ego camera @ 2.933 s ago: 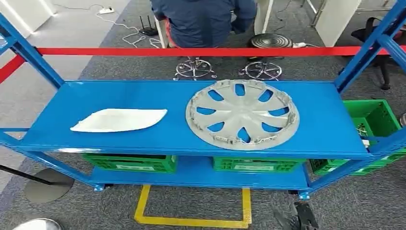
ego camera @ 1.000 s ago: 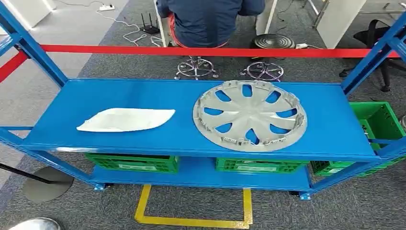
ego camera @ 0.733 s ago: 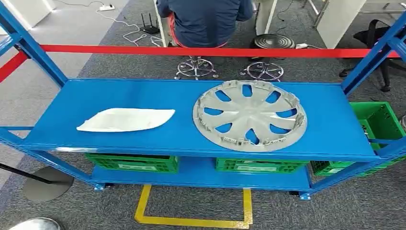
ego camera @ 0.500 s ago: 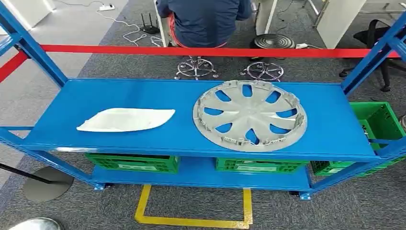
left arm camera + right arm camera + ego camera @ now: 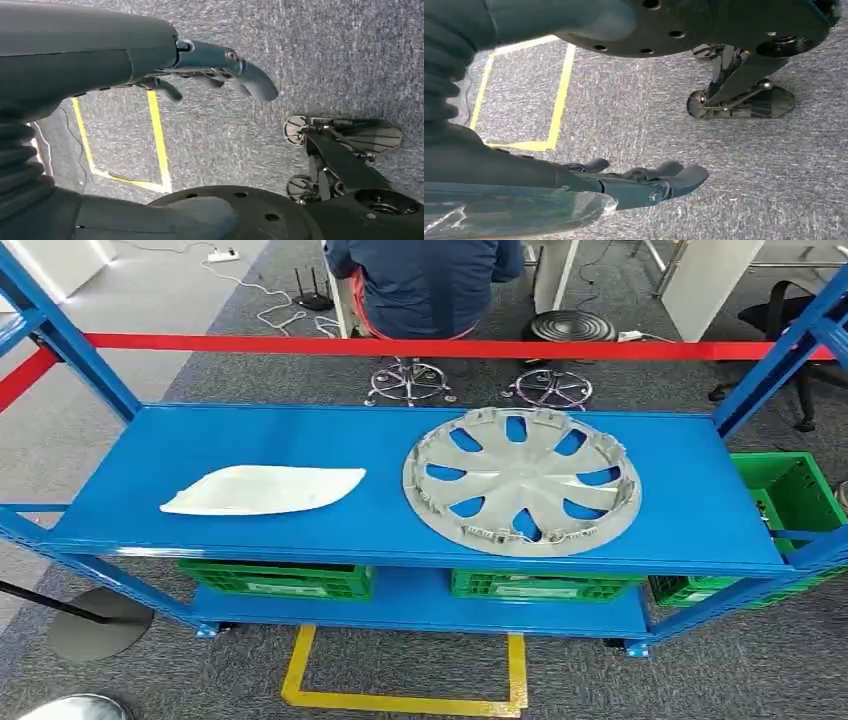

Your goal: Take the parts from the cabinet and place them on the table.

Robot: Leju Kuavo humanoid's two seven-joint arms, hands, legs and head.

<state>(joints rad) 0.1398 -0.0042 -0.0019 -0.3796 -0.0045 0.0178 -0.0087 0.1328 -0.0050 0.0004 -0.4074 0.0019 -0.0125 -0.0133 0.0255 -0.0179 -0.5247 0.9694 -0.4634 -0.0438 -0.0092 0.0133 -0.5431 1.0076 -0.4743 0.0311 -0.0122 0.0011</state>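
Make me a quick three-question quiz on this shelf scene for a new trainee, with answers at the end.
1. True or false: the wheel cover lies on the top shelf.
2. What lies beside it on the robot's left? A) white curved panel B) green crate C) red bar
3. What does the left hand hold?

Key
1. True.
2. A, the white curved panel.
3. Nothing; it hangs over the carpet with fingers apart, as does the right hand.
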